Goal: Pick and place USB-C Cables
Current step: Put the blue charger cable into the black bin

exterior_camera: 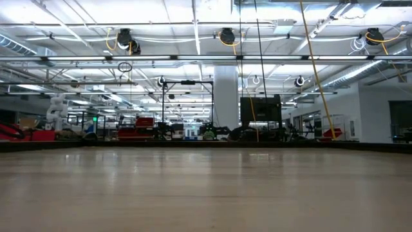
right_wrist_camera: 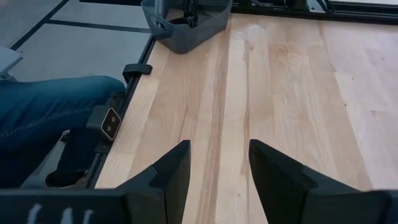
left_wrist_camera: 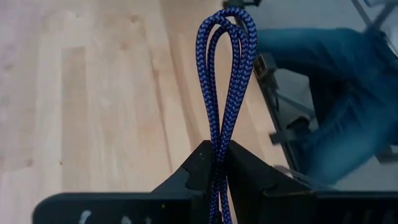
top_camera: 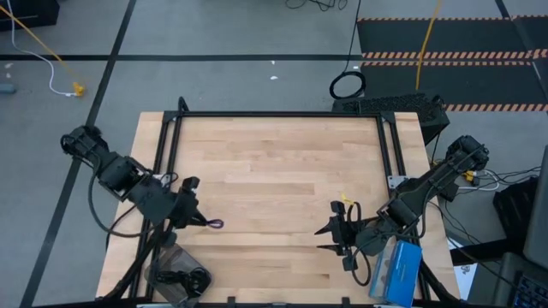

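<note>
The purple-blue braided cable (left_wrist_camera: 225,74) is a folded double strand. Its loop sticks out past the fingertips of my left gripper (left_wrist_camera: 216,155), which is shut on it. In the high view that gripper (top_camera: 204,220) is at the table's near left, with the purple loop (top_camera: 215,223) at its tip. A grey bin (top_camera: 175,278) at the near left corner holds dark cables (top_camera: 190,280). My right gripper (top_camera: 325,239) is open over bare wood at the near right, and touches nothing (right_wrist_camera: 219,155). The low view shows neither arm nor cable. My left gripper pinches the purple-blue cable between its two fingers, on the doubled strands (left_wrist_camera: 217,146) below the loop. The strands run along the fingers. The looped end (left_wrist_camera: 229,25) juts forward past the fingertips over the wood. The strands' other end is hidden behind the fingers.
A blue box (top_camera: 396,272) lies at the near right corner by the right arm. A black frame (top_camera: 274,114) runs along the table's far and side edges. A person's leg in jeans (right_wrist_camera: 43,112) is beside the table. A thick black ring coil (top_camera: 347,85) and a yellow cord (top_camera: 425,43) lie on the floor.
</note>
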{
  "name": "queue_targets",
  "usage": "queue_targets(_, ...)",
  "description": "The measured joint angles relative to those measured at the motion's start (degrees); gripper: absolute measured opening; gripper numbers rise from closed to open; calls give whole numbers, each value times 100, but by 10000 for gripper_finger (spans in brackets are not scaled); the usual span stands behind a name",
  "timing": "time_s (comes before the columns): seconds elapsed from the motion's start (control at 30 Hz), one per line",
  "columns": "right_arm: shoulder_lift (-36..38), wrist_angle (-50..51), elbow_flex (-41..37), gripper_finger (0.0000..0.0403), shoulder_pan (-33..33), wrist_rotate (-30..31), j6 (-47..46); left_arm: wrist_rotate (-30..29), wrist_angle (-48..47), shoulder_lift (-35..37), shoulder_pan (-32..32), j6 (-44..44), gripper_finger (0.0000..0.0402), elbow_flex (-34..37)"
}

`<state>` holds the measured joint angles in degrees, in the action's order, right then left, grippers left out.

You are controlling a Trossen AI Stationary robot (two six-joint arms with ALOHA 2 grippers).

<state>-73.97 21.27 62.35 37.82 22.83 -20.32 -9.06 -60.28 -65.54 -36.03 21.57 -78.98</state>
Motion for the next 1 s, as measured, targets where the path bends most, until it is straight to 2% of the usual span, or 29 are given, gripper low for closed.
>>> queue_targets(0.17, 0, -2, 0, 157, -2, 13, 22, 2, -53, 0, -355, 10, 42, 0)
queue_targets(0.4, 0, -166, 0, 157, -2, 709, 312, -143, -48, 0, -682, -7, 42, 0)
queue_targets(0.53, 2, -449, 0, 157, -2, 739, 604, -98, -164, 0, -897, 51, 42, 0)
queue_targets(0.7, 2, -561, 0, 157, -2, 740, 745, 196, -264, -9, -1309, 837, 42, 0)
queue_targets(1.0, 2, -651, 0, 157, -37, 743, 798, -20, -261, -327, -2002, 1564, 42, 0)
